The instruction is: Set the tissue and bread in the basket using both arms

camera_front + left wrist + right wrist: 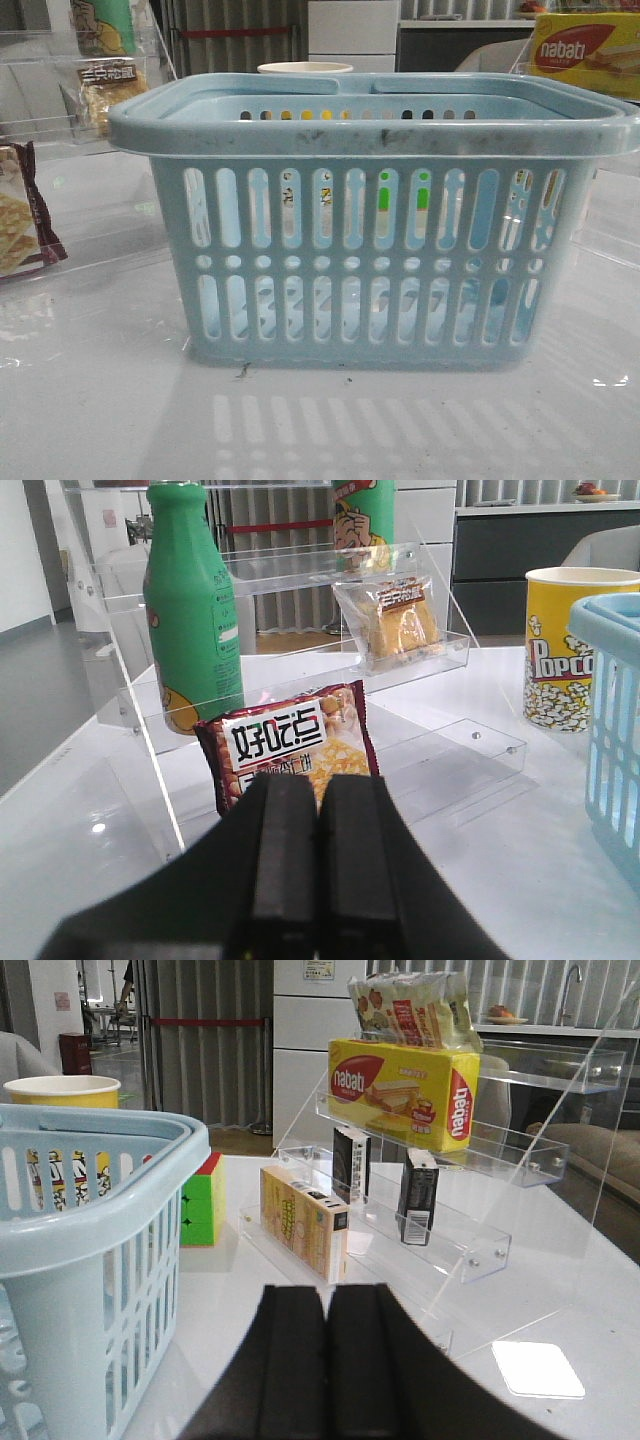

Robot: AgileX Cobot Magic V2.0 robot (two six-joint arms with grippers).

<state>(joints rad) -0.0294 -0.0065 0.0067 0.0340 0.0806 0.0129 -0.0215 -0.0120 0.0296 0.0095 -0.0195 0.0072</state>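
The light-blue slotted basket stands mid-table, with nothing visible inside; it also shows in the left wrist view and the right wrist view. The bread, a clear pack with a brown label band, lies on a clear acrylic shelf left of the basket, and shows in the front view. Two small dark packets stand on the right acrylic shelf; I cannot tell which is the tissue. My left gripper is shut and empty, facing the left shelf. My right gripper is shut and empty, right of the basket.
A maroon-edged snack bag leans just beyond the left gripper, beside a green bottle. A popcorn cup stands behind the basket. On the right are a tan box, a colour cube and a yellow Nabati box.
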